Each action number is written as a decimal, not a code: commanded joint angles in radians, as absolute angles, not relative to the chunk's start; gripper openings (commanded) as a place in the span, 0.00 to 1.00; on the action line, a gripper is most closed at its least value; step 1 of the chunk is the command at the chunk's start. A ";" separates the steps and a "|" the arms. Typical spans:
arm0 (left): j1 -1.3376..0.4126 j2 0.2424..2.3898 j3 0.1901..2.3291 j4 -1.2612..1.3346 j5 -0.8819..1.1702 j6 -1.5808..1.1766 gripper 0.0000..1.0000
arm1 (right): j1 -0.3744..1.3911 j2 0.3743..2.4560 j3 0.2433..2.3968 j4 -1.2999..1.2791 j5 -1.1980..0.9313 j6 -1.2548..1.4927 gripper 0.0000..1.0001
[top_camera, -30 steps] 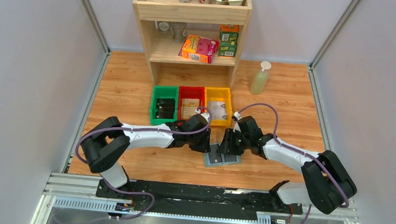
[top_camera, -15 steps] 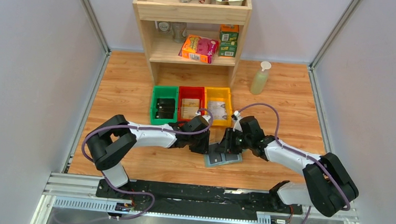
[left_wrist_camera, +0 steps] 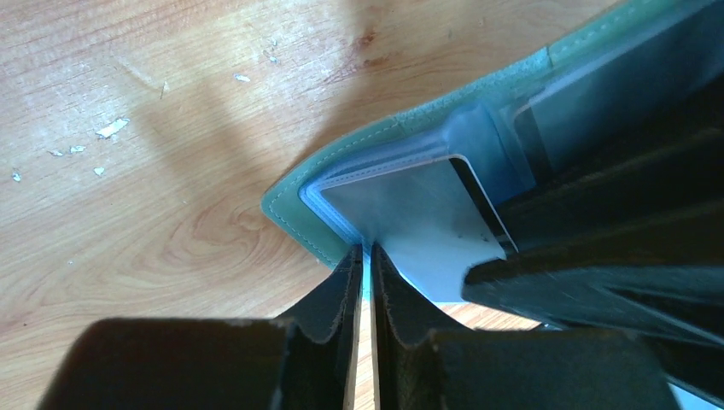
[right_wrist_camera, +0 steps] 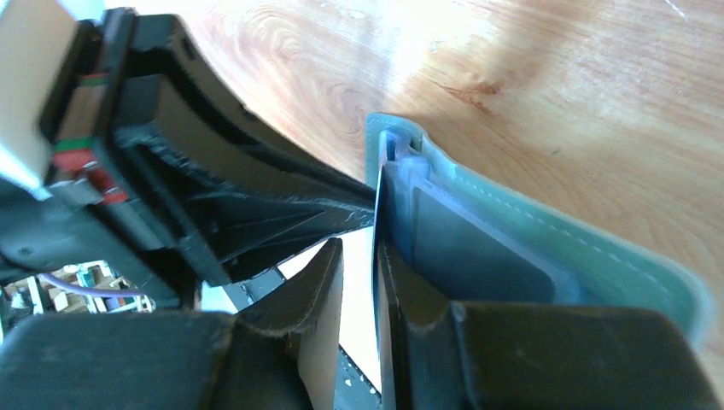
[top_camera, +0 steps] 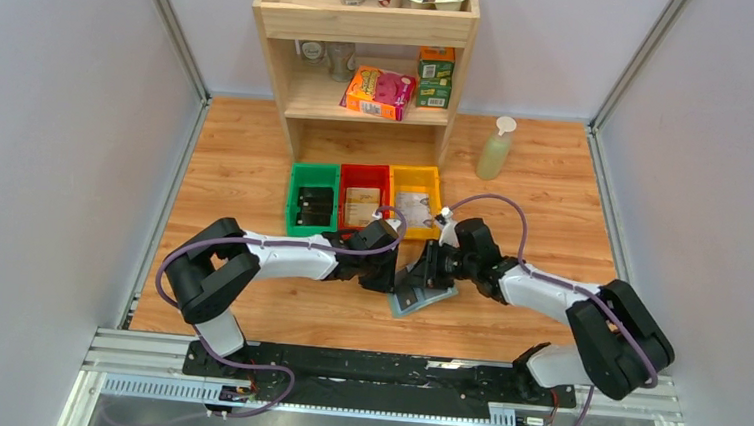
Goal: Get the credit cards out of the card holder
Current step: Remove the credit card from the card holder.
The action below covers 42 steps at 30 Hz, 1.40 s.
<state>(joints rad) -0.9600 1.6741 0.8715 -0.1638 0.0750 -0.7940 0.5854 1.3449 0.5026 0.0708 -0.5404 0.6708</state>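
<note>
The grey-green card holder [top_camera: 425, 301] lies open on the wood between my two arms, its right half tilted up off the table. My left gripper [top_camera: 396, 276] is shut on the holder's near edge [left_wrist_camera: 333, 184]; the tips [left_wrist_camera: 364, 249] pinch the pale blue-grey inside. A pale card [left_wrist_camera: 418, 213] with a dark stripe sits in a slot there. My right gripper [top_camera: 428, 273] reaches in from the right. Its jaws [right_wrist_camera: 359, 248] stand a narrow gap apart around a thin card edge [right_wrist_camera: 376, 205], which touches only the right finger. The holder's green cover [right_wrist_camera: 546, 231] is beside that finger.
Green [top_camera: 312, 200], red [top_camera: 364, 200] and yellow [top_camera: 416, 201] bins stand in a row just behind the grippers. A wooden shelf [top_camera: 364, 52] with boxes and cups is at the back. A soap bottle [top_camera: 495, 149] stands at the back right.
Both grippers have narrowed. The right gripper has shifted slightly left, and the holder's right half has risen from flat to tilted.
</note>
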 commanded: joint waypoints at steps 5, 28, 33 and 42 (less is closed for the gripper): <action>-0.965 1.671 0.890 -0.190 0.032 -0.758 0.15 | 0.589 1.502 0.497 0.196 -0.597 0.715 0.25; -0.965 1.782 0.962 -0.344 -0.026 -0.701 0.01 | 0.428 1.401 0.405 0.272 -0.729 0.747 0.32; -0.965 1.778 0.959 -0.341 -0.029 -0.703 0.01 | 0.384 1.402 0.379 0.291 -0.753 0.742 0.30; -0.966 1.767 0.951 -0.333 -0.032 -0.703 0.01 | 0.319 1.385 0.364 0.261 -0.769 0.709 0.17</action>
